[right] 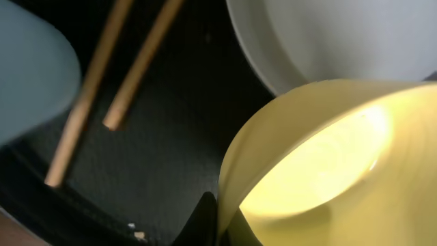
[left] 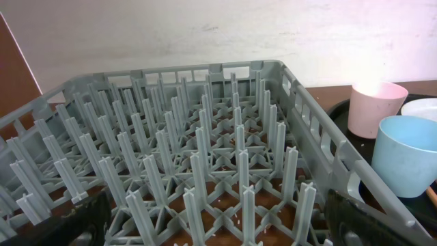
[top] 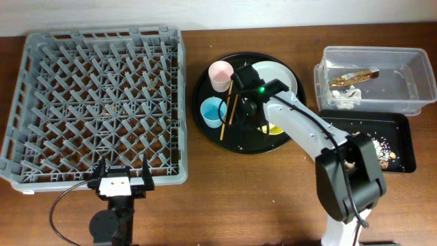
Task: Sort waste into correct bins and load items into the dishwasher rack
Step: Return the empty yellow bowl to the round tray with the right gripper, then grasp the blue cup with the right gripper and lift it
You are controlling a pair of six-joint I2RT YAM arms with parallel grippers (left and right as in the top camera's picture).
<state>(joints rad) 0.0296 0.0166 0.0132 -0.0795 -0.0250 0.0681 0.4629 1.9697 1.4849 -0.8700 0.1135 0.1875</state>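
The right tool (right: 225,231) is clamped on the rim of the yellow bowl (right: 321,171), above the round black tray (right: 171,164). The chopsticks (right: 116,82) lie to its left and the plate (right: 341,41) just ahead. The left tool (top: 123,173) stands wide apart and empty, with the dishwasher rack (top: 95,96) directly ahead of it.

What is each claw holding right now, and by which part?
The right claw is shut on the yellow bowl, pinching it at the rim. The left claw is open and holds nothing.

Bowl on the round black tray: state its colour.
Yellow; the bowl shows best in the right wrist view.
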